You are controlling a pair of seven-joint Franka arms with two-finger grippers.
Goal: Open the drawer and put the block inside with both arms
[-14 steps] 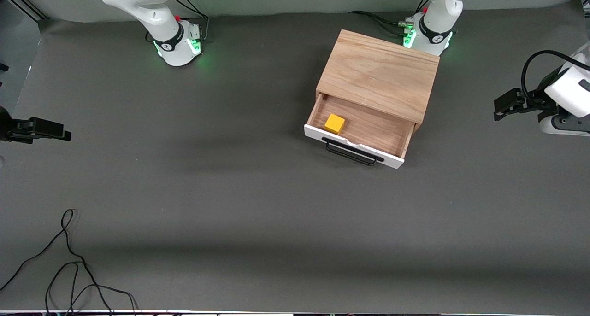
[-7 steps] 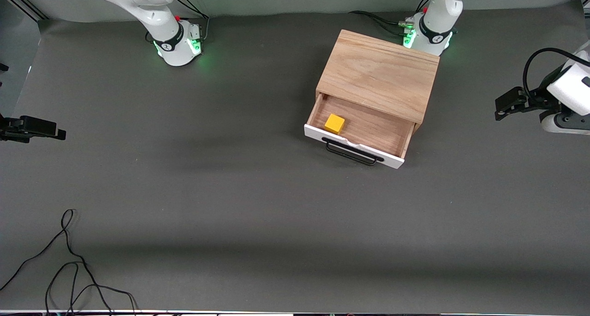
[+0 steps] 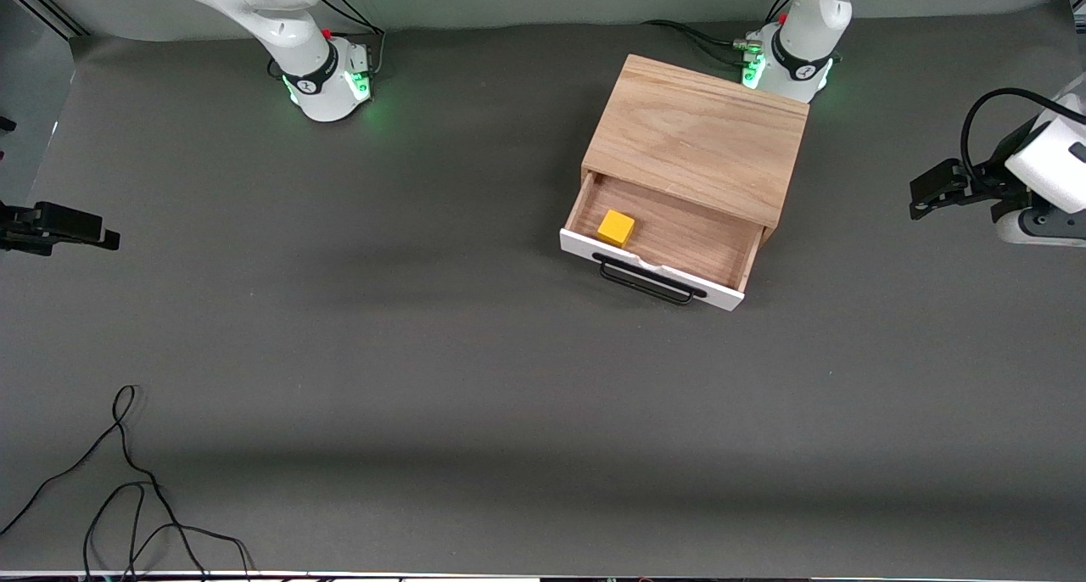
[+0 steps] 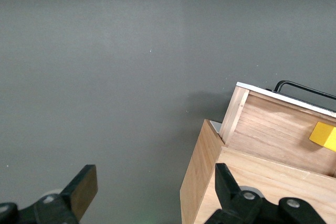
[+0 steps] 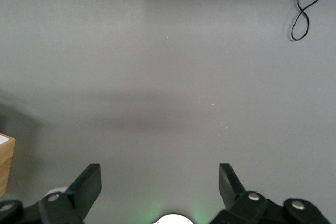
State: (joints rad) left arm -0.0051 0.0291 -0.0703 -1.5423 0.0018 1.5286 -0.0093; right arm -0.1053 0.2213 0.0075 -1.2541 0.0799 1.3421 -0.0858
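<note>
One block (image 3: 617, 227) in half-hidden open drawer (image 3: 679, 243)

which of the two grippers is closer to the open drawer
The left gripper, over the table at the left arm's end, not far from the drawer. The right gripper hangs over the table's right arm's end, much farther off. Both are open.

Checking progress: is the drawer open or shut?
Open: the drawer is pulled out of the cabinet, its wood floor showing, the block inside.

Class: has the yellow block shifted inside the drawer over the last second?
No. The block sits at the same spot against the drawer front, toward the right arm's end.
</note>
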